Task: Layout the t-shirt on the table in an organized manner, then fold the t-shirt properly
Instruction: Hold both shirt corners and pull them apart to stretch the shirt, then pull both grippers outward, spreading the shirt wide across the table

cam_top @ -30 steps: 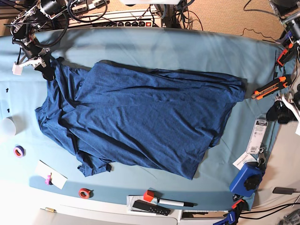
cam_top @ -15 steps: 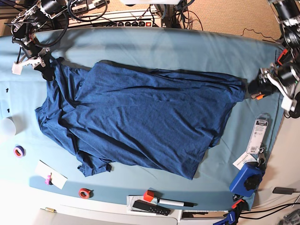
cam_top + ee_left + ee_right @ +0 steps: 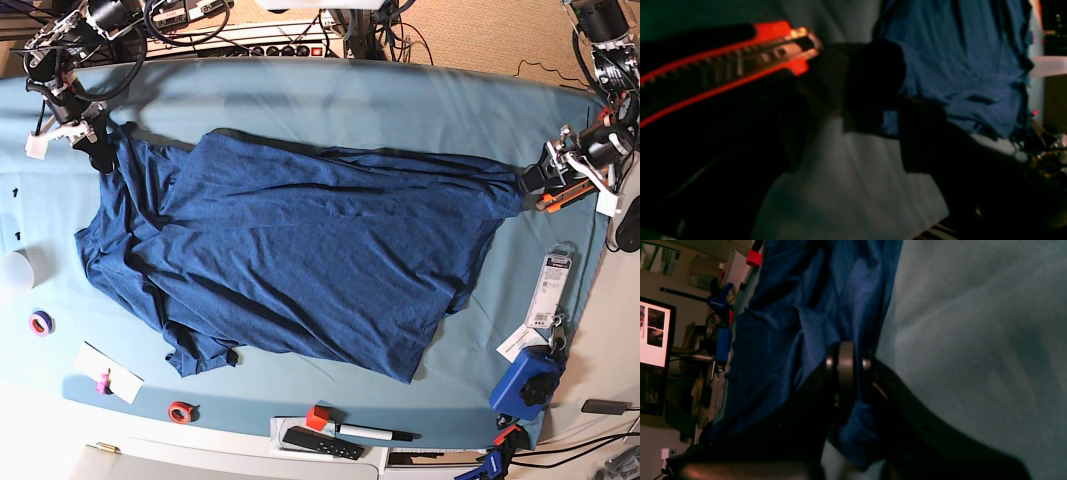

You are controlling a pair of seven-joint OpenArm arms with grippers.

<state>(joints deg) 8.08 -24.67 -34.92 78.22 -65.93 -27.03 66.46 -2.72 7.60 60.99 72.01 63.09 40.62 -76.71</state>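
Since a second ago, the left gripper (image 3: 530,180) has come in from the table's right edge and now sits at the right-hand corner of the t-shirt (image 3: 300,260), next to an orange and black utility knife (image 3: 572,188). In the left wrist view its dark fingers (image 3: 873,80) stand apart, with a bit of blue fabric showing between them; whether they touch the cloth is too dark and blurred to tell. The right gripper (image 3: 97,150) has stayed near the table's far left corner, clamped on a bunched corner of the t-shirt; the right wrist view shows fabric pinched between its fingers (image 3: 846,366).

The t-shirt lies spread and wrinkled across the middle of the table (image 3: 380,100), its long side running left to right. Along the near edge rest a red tape roll (image 3: 181,411), a black marker (image 3: 375,433) and a blue tool (image 3: 525,385). A purple tape roll (image 3: 40,322) sits near the left edge.
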